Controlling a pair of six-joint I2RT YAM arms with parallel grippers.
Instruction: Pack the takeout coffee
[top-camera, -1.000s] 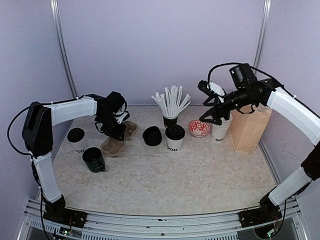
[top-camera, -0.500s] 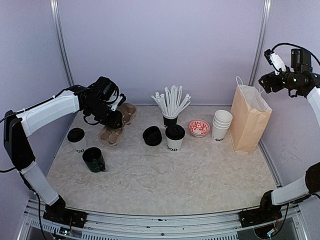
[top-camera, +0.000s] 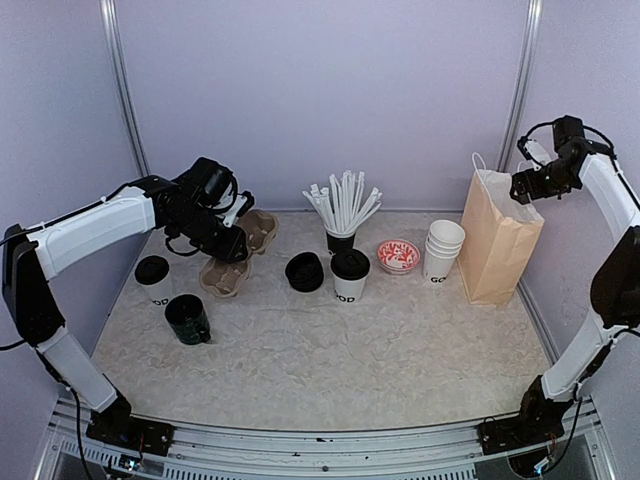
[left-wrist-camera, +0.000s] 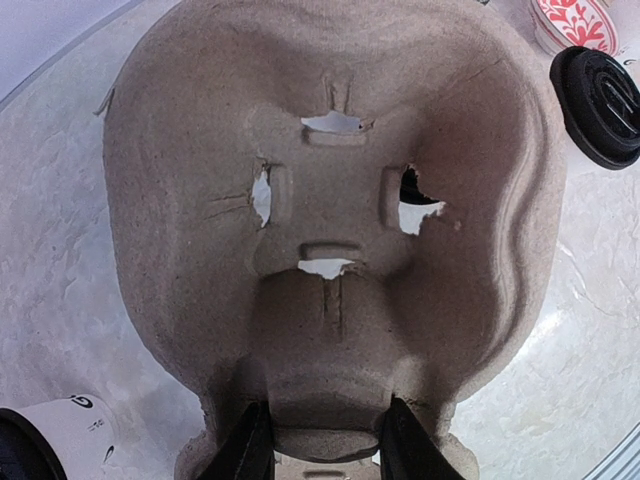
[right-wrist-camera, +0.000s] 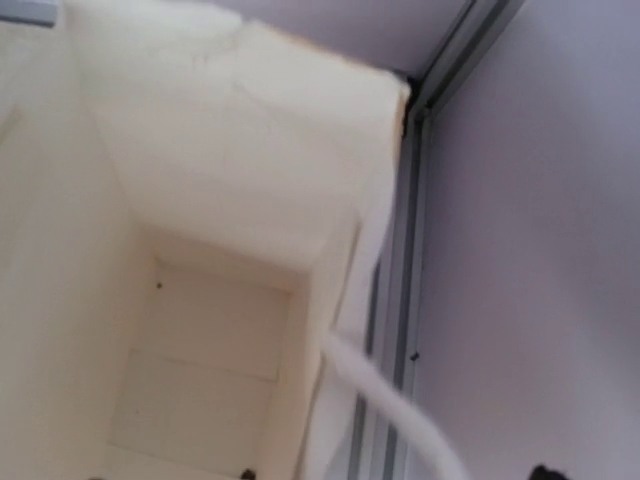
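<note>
1. While neither gripper touches it, the takeout coffee (top-camera: 350, 276), a white paper cup with black lettering near its base and a flat round black plastic lid, stands upright on the marbled cream worktop (top-camera: 350, 370), about midway along and toward the back edge.
2. Black cup of white straws (top-camera: 341, 218): directly behind the takeout coffee, very close to it.
3. Stack of black plastic lids (top-camera: 304, 272): just beside the coffee on its left.
4. Small round red-and-white patterned dish (top-camera: 398, 256): to the coffee's right, apart from it.
5. Stack of white paper cups (top-camera: 443, 250): further right, just beside the brown paper bag (top-camera: 497, 250), which stands upright with its mouth open near the back right corner.
6. Moulded grey-brown pulp cup carrier (top-camera: 258, 230): held tilted near the back left corner. Whether its lower end touches the worktop cannot be told.
7. Left gripper (left-wrist-camera: 325, 442): fingers (left-wrist-camera: 248, 452) pinching the carrier's narrow middle from either side.
8. Right gripper (top-camera: 520, 187): raised over the bag's open mouth, jaws spread with nothing between them. Its wrist view looks down into the bag's pale interior, a blurred white handle crossing the foreground.
9. Second lidded white paper cup (top-camera: 153, 280): near the left edge.
10. Dark green glossy mug (top-camera: 187, 320): just in front of that second cup, upright.
</note>
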